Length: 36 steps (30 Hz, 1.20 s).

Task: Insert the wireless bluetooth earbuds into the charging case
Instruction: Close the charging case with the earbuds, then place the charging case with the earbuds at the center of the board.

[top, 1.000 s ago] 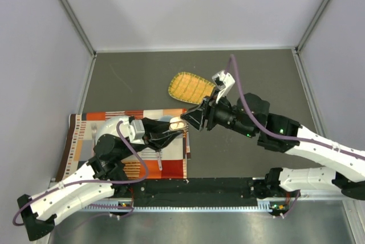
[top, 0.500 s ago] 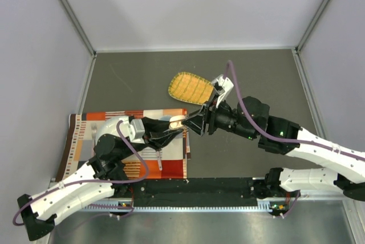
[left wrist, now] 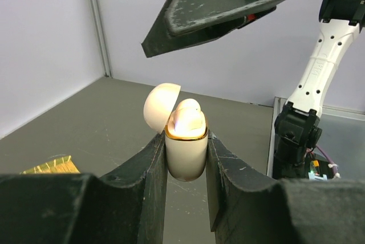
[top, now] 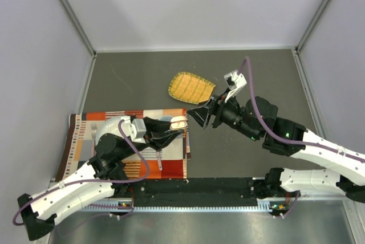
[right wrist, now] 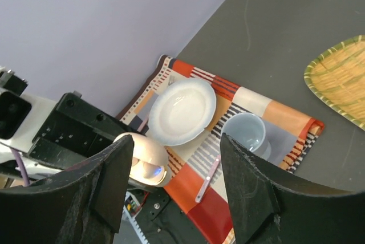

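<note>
My left gripper point(top: 177, 126) is shut on the cream charging case point(top: 178, 122) and holds it upright above the placemat, lid open. In the left wrist view the case point(left wrist: 186, 155) sits between my fingers, with a white earbud point(left wrist: 188, 117) seated in its gold-rimmed mouth. My right gripper point(top: 197, 114) is open and empty, a little right of and above the case. It shows overhead in the left wrist view point(left wrist: 217, 4). The right wrist view shows the case point(right wrist: 149, 164) below my open right gripper point(right wrist: 175, 144). No loose earbuds are in view.
A striped orange placemat point(top: 171, 167) lies at the front left with a white plate point(right wrist: 182, 112), a pale blue cup point(right wrist: 244, 133) and a small pale stick point(right wrist: 207, 178). A yellow woven tray point(top: 191, 87) lies behind on the grey table.
My right gripper has pulled back from the case, up and to the right, with its jaws open. The left gripper still holds the case in the same place.
</note>
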Each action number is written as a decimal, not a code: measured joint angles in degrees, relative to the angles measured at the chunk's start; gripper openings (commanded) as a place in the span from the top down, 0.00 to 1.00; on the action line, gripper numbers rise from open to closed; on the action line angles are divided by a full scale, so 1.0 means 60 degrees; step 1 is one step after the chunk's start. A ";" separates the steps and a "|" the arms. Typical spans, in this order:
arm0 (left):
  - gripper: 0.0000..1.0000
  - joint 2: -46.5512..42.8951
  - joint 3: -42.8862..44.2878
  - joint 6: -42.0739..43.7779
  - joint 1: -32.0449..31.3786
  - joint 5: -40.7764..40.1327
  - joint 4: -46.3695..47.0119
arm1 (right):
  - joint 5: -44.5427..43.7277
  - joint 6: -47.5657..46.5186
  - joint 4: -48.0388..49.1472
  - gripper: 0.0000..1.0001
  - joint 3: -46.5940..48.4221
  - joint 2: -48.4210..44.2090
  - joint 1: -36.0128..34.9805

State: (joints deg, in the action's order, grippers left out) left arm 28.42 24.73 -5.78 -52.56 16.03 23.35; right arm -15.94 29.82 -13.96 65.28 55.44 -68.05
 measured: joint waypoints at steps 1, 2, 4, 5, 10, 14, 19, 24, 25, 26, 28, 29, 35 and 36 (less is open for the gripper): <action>1.00 0.0011 0.0000 -0.0015 0.0000 0.0015 -0.0004 | -0.0117 0.0022 0.0004 0.37 0.0004 0.0007 0.0047; 1.00 0.0044 0.0000 -0.0022 0.0000 0.0066 0.0000 | -0.0153 0.0066 -0.0036 0.37 0.0004 0.0036 0.0149; 1.00 0.0142 0.0000 -0.0047 0.0000 0.0189 -0.0011 | -0.0109 0.0219 -0.0113 0.37 0.0011 0.0138 0.0408; 1.00 0.0204 0.0000 -0.0055 0.0000 0.0237 -0.0015 | -0.0055 0.0284 -0.0142 0.37 0.0015 0.0197 0.0561; 1.00 0.0568 0.0004 -0.0117 0.0004 0.0583 -0.0051 | 0.0499 0.0685 -0.0372 0.37 0.0146 0.0816 0.1166; 1.00 0.0685 0.0004 -0.0160 0.0004 0.0692 -0.0051 | 0.0969 0.0874 -0.0521 0.37 0.0208 0.1180 0.1184; 1.00 0.0743 0.0004 -0.0164 0.0004 0.0721 -0.0033 | 0.1198 0.1049 -0.0692 0.39 0.0204 0.1217 0.1184; 1.00 0.0892 0.0098 -0.0164 0.0004 0.0637 0.0025 | 0.1519 0.1155 -0.1038 0.41 0.0040 0.1198 0.1151; 1.00 0.0987 0.0160 -0.0178 0.0004 0.0648 -0.0029 | 0.1599 0.1228 -0.1038 0.41 -0.0135 0.1151 0.1107; 1.00 0.1042 0.0175 -0.0189 0.0000 0.0645 -0.0080 | 0.1610 0.1257 -0.1042 0.41 -0.0222 0.1100 0.1104; 1.00 0.1239 0.0208 -0.0211 -0.0029 0.0696 -0.0193 | 0.1599 0.1297 -0.1035 0.40 -0.0474 0.0889 0.1086; 1.00 0.1373 0.0240 -0.0233 -0.0029 0.0710 -0.0240 | 0.1566 0.1308 -0.1038 0.39 -0.0590 0.0729 0.1056; 1.00 0.2233 0.0699 -0.0528 -0.0015 0.0204 -0.0280 | -0.0197 0.1461 -0.1308 0.20 -0.1450 -0.0816 0.0903; 1.00 0.2310 0.0787 -0.0565 -0.0007 0.0127 -0.0291 | -0.0732 0.1515 -0.1413 0.17 -0.1628 -0.1173 0.0903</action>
State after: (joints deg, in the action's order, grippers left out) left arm 42.28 29.45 -9.17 -52.60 16.80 21.61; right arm -20.34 38.92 -22.44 55.51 48.40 -62.63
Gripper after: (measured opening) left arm 0.331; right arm 0.722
